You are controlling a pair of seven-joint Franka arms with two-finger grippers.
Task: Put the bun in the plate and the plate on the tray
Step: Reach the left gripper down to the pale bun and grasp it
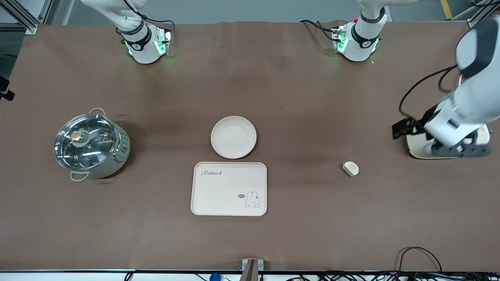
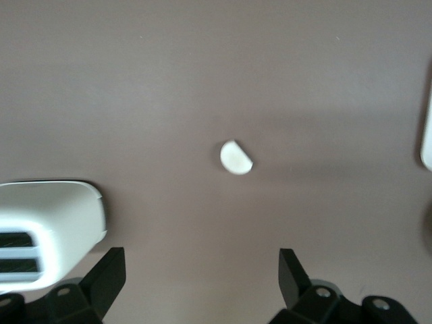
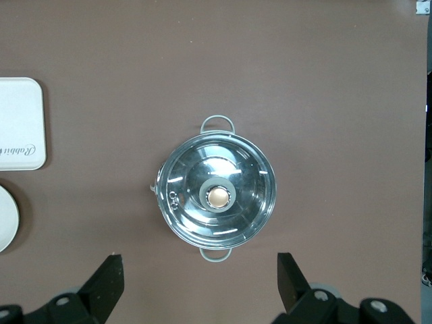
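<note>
The bun (image 1: 350, 168) lies on the brown table toward the left arm's end, flat cut side facing the tray. It also shows in the left wrist view (image 2: 235, 157). The plate (image 1: 233, 137) is bare at mid-table, with the tray (image 1: 229, 189) just nearer the front camera. My left gripper (image 1: 461, 151) hangs over the toaster (image 1: 417, 150), apart from the bun, open and empty (image 2: 201, 280). My right gripper (image 3: 200, 280) is open and empty, high over the pot (image 3: 217, 196). It is almost out of the front view.
A steel pot with a glass lid (image 1: 90, 144) stands toward the right arm's end. The cream toaster (image 2: 47, 229) sits at the left arm's end, close to the table's edge. The tray (image 3: 20, 121) and the plate's rim (image 3: 5, 219) show in the right wrist view.
</note>
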